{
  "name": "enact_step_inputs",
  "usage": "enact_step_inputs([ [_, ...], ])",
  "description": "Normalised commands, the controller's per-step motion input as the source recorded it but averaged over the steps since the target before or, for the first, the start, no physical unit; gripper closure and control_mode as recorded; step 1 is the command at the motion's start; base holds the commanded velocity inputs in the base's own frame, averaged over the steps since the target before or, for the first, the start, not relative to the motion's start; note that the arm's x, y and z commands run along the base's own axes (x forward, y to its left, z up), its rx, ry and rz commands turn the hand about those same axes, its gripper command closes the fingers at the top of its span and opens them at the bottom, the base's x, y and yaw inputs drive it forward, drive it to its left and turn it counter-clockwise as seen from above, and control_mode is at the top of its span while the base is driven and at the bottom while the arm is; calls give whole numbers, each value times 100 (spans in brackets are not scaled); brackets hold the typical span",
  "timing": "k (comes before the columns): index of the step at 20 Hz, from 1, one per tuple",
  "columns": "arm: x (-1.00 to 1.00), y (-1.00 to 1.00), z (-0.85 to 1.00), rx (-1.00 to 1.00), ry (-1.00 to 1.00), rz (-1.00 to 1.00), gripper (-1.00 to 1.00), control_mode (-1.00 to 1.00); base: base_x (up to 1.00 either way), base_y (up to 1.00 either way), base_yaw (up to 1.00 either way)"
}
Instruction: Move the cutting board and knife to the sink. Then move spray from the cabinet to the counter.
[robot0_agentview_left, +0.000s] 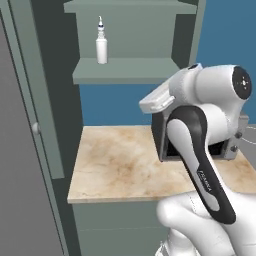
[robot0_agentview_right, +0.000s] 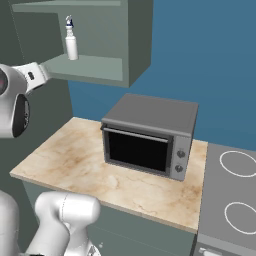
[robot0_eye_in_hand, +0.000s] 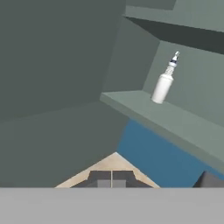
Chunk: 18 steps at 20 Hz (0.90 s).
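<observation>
The spray (robot0_agentview_left: 101, 46) stands upright on the open cabinet (robot0_agentview_left: 125, 70) shelf, not yet fetched; the gripper (robot0_eye_in_hand: 111, 178) is closed, empty, the counter (robot0_agentview_left: 120, 165) below bare beside the oven (robot0_agentview_right: 150, 135)

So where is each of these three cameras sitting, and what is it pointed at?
Left base view: behind the arm on its left, looking over the counter up to the spray on the cabinet shelf; the white arm fills the right.
Right base view: behind on the right, facing the oven and counter; arm at left.
Hand view: on the hand, aimed up at the spray; the shut pincer sits at the bottom.
All three share the spray on its shelf.
</observation>
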Motion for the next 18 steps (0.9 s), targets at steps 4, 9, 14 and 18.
enact_step_inputs([
  [4,19,0,43,0,0,-15,100,-100,0,0,0],
  [9,25,0,42,0,1,-26,100,-100,0,0,0],
  [14,25,0,36,3,10,-16,100,-100,0,0,0],
  [18,30,0,22,2,9,-5,100,-100,0,0,0],
])
